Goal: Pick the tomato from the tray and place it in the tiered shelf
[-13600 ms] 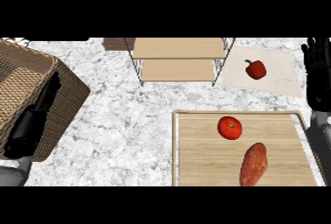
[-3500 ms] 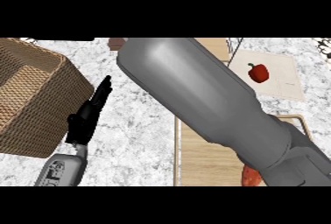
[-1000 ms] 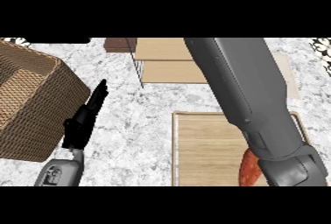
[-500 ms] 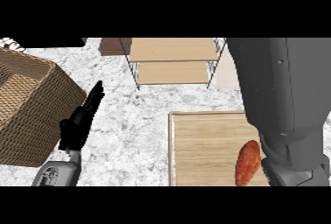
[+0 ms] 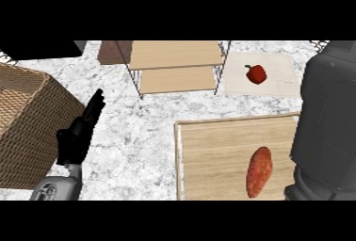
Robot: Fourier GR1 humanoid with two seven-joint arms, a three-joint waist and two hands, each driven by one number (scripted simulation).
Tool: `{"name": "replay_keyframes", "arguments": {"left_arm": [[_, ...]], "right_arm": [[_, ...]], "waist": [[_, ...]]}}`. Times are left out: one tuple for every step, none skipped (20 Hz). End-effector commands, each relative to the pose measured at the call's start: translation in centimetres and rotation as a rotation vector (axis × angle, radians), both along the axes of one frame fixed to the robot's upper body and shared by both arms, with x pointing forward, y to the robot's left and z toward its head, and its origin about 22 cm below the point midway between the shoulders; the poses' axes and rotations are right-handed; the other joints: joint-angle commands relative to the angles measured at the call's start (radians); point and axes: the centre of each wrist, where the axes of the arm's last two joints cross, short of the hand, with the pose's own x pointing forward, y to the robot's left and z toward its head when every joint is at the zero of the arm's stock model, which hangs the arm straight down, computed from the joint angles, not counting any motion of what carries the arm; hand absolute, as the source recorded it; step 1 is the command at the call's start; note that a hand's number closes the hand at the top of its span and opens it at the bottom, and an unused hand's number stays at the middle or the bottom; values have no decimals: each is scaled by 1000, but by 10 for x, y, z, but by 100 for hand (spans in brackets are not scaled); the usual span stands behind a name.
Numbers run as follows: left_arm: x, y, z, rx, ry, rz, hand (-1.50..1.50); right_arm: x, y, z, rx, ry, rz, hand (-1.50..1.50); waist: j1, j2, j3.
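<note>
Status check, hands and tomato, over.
Left hand open, resting by basket. Right hand out of view. Tomato not visible; tray holds sweet potato. Shelf bare.

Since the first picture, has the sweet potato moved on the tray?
No. The sweet potato lies in the same near-right part of the tray; only the view shifted.

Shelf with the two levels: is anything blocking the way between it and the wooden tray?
Nothing visible: only bare counter lies between the tray and the tiered shelf. The tomato itself does not show; the right forearm covers the tray's right side.
</note>
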Motion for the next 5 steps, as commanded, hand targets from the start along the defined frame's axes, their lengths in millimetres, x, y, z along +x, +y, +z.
{"name": "replay_keyframes", "arguments": {"left_arm": [[-6, 8, -1, 9, 4, 15, 0], [-2, -1, -1, -1, 6, 19, 0], [-6, 10, -2, 5, 4, 23, 0], [-9, 16, -3, -2, 13, 4, 0], [-11, 5, -1, 2, 2, 10, 0]], "right_arm": [[-36, -22, -6, -18, 179, 26, -150], [-43, -28, -14, 2, 201, 37, -150], [-59, -51, -14, 26, 142, 34, -150], [-71, -48, -16, 11, 156, 44, -150], [-80, -62, -18, 12, 175, 25, -150]], "waist": [[-15, -9, 0], [-21, -4, 0], [-22, -4, 2], [-16, -6, 0], [-9, -3, 1]]}}
